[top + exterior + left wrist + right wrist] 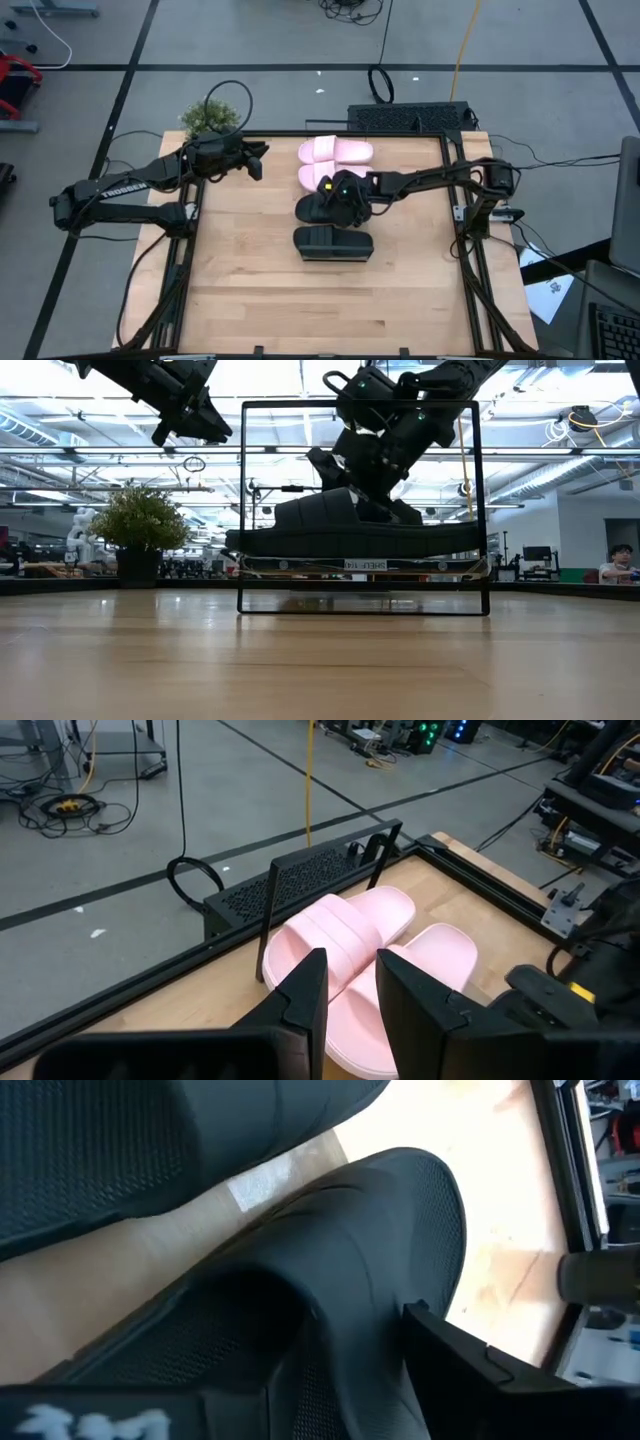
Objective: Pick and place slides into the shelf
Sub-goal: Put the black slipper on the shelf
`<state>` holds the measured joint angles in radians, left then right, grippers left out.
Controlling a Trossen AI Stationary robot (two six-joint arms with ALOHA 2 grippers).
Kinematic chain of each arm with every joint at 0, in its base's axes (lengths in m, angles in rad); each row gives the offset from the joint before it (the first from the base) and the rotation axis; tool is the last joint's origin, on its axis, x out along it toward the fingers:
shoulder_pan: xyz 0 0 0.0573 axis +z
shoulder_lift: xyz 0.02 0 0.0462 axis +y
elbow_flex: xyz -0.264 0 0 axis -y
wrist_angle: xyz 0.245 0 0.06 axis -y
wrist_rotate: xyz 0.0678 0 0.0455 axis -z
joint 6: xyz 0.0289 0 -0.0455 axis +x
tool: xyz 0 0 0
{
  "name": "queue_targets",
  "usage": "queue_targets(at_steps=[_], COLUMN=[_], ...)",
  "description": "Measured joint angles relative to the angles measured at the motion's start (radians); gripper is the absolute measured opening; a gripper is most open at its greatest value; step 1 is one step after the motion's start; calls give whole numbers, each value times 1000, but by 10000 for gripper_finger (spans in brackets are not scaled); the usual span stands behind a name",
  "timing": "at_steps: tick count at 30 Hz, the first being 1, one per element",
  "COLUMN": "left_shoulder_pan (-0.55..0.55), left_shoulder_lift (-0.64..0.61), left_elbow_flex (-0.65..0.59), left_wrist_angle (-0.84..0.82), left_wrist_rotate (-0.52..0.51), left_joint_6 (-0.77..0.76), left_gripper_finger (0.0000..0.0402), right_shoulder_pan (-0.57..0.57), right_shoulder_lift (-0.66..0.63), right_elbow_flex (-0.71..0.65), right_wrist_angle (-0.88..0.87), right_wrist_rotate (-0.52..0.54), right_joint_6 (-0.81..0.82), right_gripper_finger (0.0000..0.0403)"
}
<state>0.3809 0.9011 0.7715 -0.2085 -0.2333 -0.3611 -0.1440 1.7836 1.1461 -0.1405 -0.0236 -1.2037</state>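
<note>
Two pale pink slides (335,152) lie side by side on the table's far part; the left wrist view shows them too (340,935). One black slide (333,243) lies on the see-through shelf (241,510), seen side-on in the low view (350,540). The second black slide (318,207) lies between that slide and the pink pair. My right gripper (350,195) is part open and opening at this second slide. My left gripper (255,160) is open and raised (190,415) left of the pink slides, touching nothing. My right gripper (360,1330) is letting go of the second black slide's broad strap (350,1250), its two fingers opening, with one finger (470,1370) on the strap's outer side. The fingers come from above, slanting from the table's right. Whether the slide is lifted clear does not show.
A potted plant (210,118) stands at the far left corner. A dark perforated panel (410,118) lies beyond the far edge. Black frame rails (450,190) run along the table's sides. Bare wood (330,310) stretches toward the near edge.
</note>
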Motion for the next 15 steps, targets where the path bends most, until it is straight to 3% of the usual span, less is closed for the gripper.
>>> queue_targets(at_steps=[15], left_shoulder_pan=[-32], left_shoulder_lift=[0], left_elbow_flex=[0], left_wrist_angle=[0], left_wrist_rotate=[0], left_joint_6=[-3], left_gripper_finger=[83], right_shoulder_pan=[22], right_shoulder_lift=[-66], right_elbow_flex=[-1], right_wrist_angle=[-65], right_wrist_rotate=[29], right_joint_6=[-39], right_gripper_finger=[162])
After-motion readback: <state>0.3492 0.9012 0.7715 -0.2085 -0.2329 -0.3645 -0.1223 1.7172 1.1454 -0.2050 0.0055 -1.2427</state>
